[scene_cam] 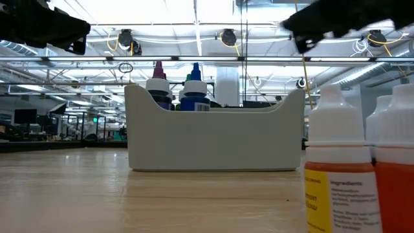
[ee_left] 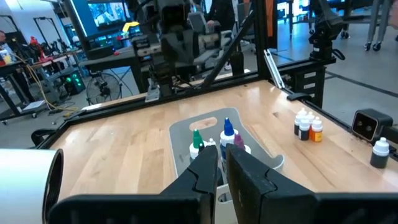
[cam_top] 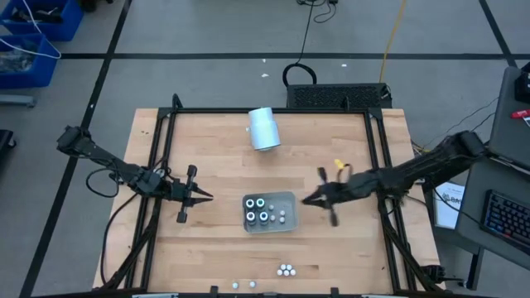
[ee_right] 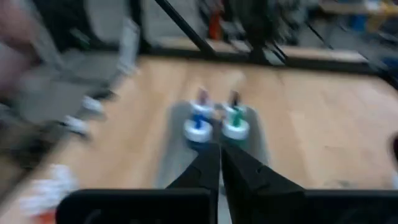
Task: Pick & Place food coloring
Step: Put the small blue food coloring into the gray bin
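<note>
The light wooden tabletop (cam_top: 215, 248), framed by black rails, stands on a grey floor with dark lines, and the low view shows a big hall with ceiling lamps behind it. Between the two jaws sits the grey tray (cam_top: 287, 199) with four large food coloring bottles (cam_top: 256, 210). Small white bottles (cam_top: 286, 270) lie near the front edge. The left jaws (cam_top: 207, 197) are slightly open and empty and the right jaws (cam_top: 305, 200) are clenched on nothing, one on each side of the tray.
</note>
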Tool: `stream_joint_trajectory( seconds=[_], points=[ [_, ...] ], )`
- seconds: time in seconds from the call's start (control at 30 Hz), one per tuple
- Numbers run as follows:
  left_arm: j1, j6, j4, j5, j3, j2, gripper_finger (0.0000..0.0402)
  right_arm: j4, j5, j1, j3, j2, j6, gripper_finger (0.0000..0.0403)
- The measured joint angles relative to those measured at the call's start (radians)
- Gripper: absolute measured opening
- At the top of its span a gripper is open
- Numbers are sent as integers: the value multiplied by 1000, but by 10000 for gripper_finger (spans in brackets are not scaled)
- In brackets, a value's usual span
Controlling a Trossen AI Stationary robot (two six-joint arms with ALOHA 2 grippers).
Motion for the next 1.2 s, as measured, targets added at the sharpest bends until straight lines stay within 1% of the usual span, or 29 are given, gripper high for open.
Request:
stream_joint_trajectory(
  seconds=[0.07, 0.2, 0.33, 0.43, 0.57, 0.63, 0.83, 0.87, 0.93, 1.0, 1.13, 1.2],
  points=[
    [0, 1, -2, 0, 0, 0, 42, 92, -32, 0, -112, -122, 6, 9],
    [0, 5, -2, 0, 0, 0, 42, 217, -29, -2, -303, -343, 28, 2],
    [0, 6, -2, 0, 0, 0, 42, 274, -26, -2, -419, -516, 42, 1],
    [0, 6, -3, 0, 0, 0, 42, 261, -5, -1, -471, -594, 44, 1],
    [0, 0, -4, 0, 0, 0, 42, 252, -1, -2, -494, -632, 42, 1],
    [0, 0, -6, 0, 0, 0, 42, 214, 2, -2, -495, -627, 37, 1],
    [0, 4, -13, -1, 0, 0, 42, 214, 0, -2, -496, -605, -21, 1],
    [1, -12, -14, -10, 0, 0, 42, 208, 0, -2, -497, -601, -31, 1],
    [3, -79, -34, -69, 0, 12, 42, 201, 0, -2, -498, -592, -46, 1],
    [9, -110, -88, -130, 0, 32, 42, 185, -1, -2, -498, -587, -74, 1],
    [15, -168, -111, -123, 6, 110, 42, 178, -1, -2, -498, -585, -125, 1],
    [13, -223, -107, -131, 40, 171, 42, 180, -1, -2, -498, -585, -128, 1]
  ],
)
